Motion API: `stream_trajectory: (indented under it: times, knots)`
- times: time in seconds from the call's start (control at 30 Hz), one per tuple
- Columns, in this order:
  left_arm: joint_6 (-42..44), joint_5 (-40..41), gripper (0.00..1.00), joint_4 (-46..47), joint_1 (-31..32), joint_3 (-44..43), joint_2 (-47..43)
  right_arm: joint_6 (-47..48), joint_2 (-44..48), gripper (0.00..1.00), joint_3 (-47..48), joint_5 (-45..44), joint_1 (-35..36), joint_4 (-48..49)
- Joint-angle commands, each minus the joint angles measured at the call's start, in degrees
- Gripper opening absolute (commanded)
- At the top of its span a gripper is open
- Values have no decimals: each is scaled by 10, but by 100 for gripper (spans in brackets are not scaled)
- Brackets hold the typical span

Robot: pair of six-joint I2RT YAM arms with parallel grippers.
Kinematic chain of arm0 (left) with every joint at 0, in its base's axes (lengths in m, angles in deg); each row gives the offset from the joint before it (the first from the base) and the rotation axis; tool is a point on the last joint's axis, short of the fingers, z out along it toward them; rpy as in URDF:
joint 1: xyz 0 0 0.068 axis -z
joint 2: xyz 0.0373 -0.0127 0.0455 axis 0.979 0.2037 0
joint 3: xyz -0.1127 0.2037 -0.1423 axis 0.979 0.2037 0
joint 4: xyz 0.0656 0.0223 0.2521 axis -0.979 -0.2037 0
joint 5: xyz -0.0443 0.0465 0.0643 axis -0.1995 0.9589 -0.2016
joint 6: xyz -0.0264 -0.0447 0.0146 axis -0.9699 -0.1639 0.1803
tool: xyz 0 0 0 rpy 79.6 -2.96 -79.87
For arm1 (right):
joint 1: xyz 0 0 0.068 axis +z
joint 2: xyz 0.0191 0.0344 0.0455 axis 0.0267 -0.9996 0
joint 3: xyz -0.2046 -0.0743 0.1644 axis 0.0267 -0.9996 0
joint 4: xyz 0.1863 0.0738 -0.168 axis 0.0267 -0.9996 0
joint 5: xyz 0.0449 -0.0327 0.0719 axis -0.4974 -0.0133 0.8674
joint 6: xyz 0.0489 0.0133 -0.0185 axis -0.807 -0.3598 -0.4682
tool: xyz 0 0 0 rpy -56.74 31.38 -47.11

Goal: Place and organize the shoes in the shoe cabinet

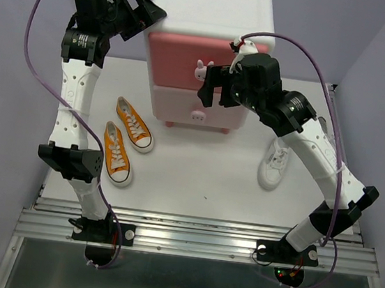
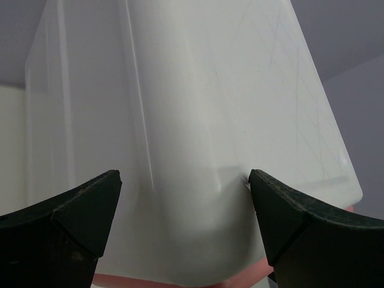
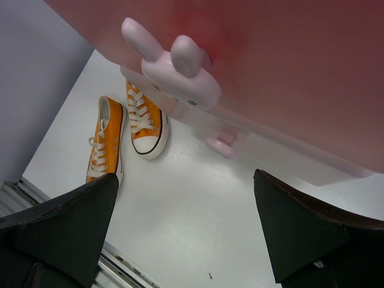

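Right wrist view puts the right tool (image 3: pixel 186 198), jaws wide apart, just beneath the bunny-shaped knob (image 3: pixel 174 72) on the deep-pink upper drawer (image 3: pixel 288 66) of the shoe cabinet (image 1: pixel 211 20), not touching it. That knob looks hard, smooth and small. A pinch across its head behind the ears should hold, with a straight pull, since the cabinet seems light. The left tool (image 2: pixel 183 186), likewise open, straddles the cabinet's top corner, possibly touching. Left of the right tool lie the orange sneakers (image 1: pixel 126 139), soft and light; a white sneaker (image 1: pixel 274 164) sits under its arm.
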Motion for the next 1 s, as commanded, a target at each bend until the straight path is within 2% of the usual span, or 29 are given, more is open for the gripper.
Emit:
stream_trajectory:
  times: [0.0, 0.3, 0.4, 0.53, 0.97]
  knots:
    - [11, -3, 99, 12, 2, -29, 0, 19, -15, 100, 43, -30, 21, 19]
    - [44, -10, 96, -30, 3, -23, 22, -13, -68, 100, 98, -160, 70, 53]
    - [50, -11, 92, -34, 6, -10, 22, -53, -90, 100, 125, -265, 83, 64]
    - [57, -5, 92, -46, 10, -8, 25, -35, -122, 100, 157, -349, 102, 76]
    - [75, 16, 93, -72, 10, 8, 29, -38, -178, 98, 216, -442, 107, 79]
